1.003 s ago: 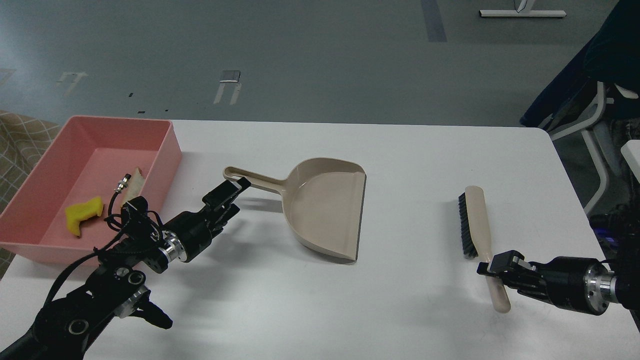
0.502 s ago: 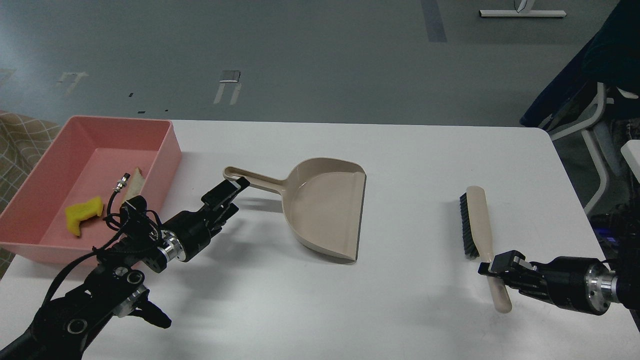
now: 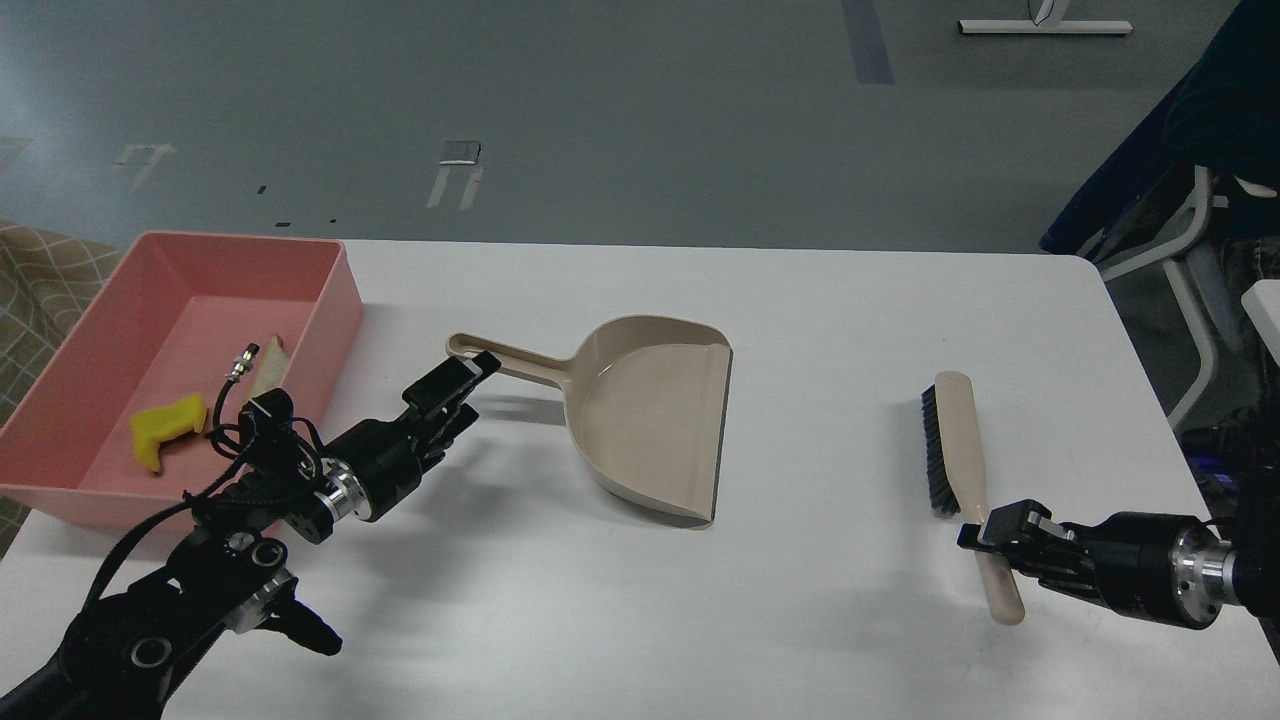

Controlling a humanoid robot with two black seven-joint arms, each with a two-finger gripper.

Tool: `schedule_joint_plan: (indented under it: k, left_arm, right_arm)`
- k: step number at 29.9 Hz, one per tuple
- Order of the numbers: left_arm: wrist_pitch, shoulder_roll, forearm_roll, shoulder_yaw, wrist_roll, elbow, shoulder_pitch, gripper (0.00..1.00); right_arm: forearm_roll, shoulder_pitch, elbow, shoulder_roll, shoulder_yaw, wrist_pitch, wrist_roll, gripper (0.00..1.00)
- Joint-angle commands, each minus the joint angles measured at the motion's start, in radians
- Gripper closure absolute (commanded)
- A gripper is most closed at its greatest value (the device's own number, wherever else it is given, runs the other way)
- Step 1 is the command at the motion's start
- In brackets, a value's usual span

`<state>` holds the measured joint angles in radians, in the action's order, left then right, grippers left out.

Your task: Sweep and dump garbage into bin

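Note:
The pink bin (image 3: 335,290) stands at the table's left edge. In it lie the garbage scraps: a yellow chunk (image 3: 165,425) and a whitish slice (image 3: 268,366). The beige dustpan (image 3: 650,420) lies flat at mid table with its handle pointing left. My left gripper (image 3: 452,390) is open and empty, just below the handle's end and apart from it. The beige brush (image 3: 957,440) lies on the right with its bristles facing left. My right gripper (image 3: 990,535) is shut on the brush's handle near its lower end.
The white table (image 3: 820,300) ends close behind the bin and dustpan. A chair frame (image 3: 1190,270) stands off the table's right edge. A patterned fabric (image 3: 40,270) shows left of the bin.
My left gripper has stayed by the dustpan handle. My right gripper and the brush have shifted a little to the right together.

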<state>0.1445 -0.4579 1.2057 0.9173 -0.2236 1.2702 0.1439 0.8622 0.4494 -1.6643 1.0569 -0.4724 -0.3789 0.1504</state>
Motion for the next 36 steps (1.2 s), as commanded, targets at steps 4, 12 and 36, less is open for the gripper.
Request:
schedule_joint_plan:
  k: [4,12,36]
  left_arm:
    - [0.023,-0.041,-0.005,0.000,0.001,0.047,-0.015,0.02]
    - [0.055,-0.133,-0.008,0.011,0.003,0.173,-0.061,0.02]
    - [0.064,-0.206,-0.198,0.104,0.026,0.091,0.328,0.02]
  right_arm:
    - [0.000,0.000,0.000,-0.002,0.000,0.000,0.000,0.07]
    - [0.000,0.000,0.000,-0.002,-0.002,0.000,0.000,0.07]
    - [0.003,0.000,-0.003,0.002,0.003,-0.002,0.003,0.95]
